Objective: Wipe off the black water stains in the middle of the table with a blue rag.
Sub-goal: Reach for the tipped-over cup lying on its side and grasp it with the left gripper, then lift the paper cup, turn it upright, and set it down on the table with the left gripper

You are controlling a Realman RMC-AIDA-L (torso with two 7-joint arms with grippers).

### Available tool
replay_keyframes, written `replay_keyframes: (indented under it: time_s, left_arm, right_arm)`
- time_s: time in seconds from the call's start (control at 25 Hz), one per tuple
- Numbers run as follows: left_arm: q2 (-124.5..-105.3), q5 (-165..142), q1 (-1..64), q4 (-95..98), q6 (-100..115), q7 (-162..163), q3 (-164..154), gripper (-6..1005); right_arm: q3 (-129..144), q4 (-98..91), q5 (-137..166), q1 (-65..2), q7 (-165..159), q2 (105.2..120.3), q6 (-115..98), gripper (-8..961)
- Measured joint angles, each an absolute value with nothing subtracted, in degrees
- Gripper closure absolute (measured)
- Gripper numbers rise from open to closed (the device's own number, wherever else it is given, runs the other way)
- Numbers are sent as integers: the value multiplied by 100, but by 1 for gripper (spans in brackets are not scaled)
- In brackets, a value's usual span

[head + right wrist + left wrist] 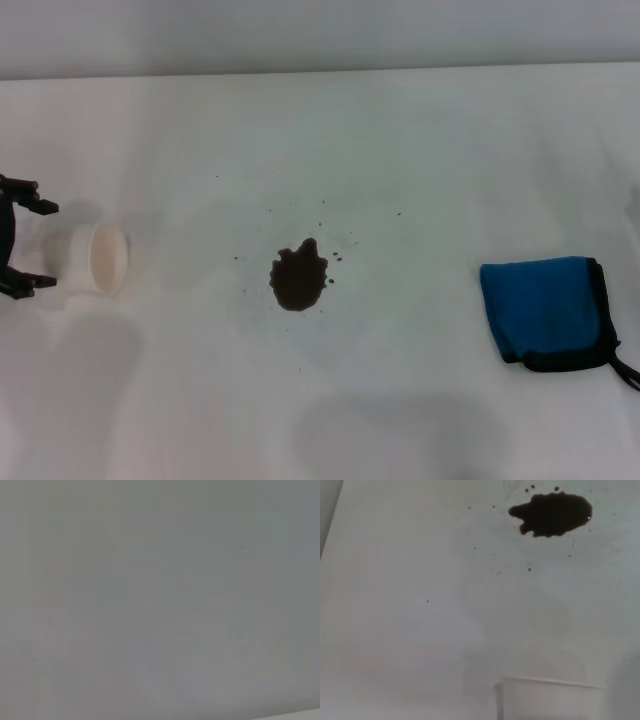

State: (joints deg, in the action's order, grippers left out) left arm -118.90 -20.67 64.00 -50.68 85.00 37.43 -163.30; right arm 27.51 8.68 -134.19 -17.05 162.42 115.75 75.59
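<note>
The black water stains (298, 276) form a dark blotch with small specks around it in the middle of the white table (400, 140); the left wrist view shows the blotch (552, 514) farther off. The blue rag (545, 310), folded and edged in black, lies on the table's right side with nothing touching it. My left gripper (42, 245) is at the far left edge, open, its two black fingertips spread wide at the base end of a white cup (100, 262). The right gripper is out of view.
The white cup lies on its side with its mouth turned toward the stain; its rim (550, 682) fills the near part of the left wrist view. The right wrist view shows only plain pale surface. The table's far edge (320, 72) runs along the back.
</note>
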Motion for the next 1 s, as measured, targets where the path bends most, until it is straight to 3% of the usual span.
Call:
replay_keyframes:
  time_s: [0.84, 1.0]
  left_arm:
    - [-11872, -1998, 6177, -4327, 7972, 3922, -16321, 126]
    - [-11872, -1991, 6123, -4323, 7912, 3922, -16321, 172]
  right_arm:
    - [2789, 949, -13403, -1643, 16242, 11570, 7546, 106]
    - [2798, 949, -13403, -1643, 16242, 11568, 7533, 107]
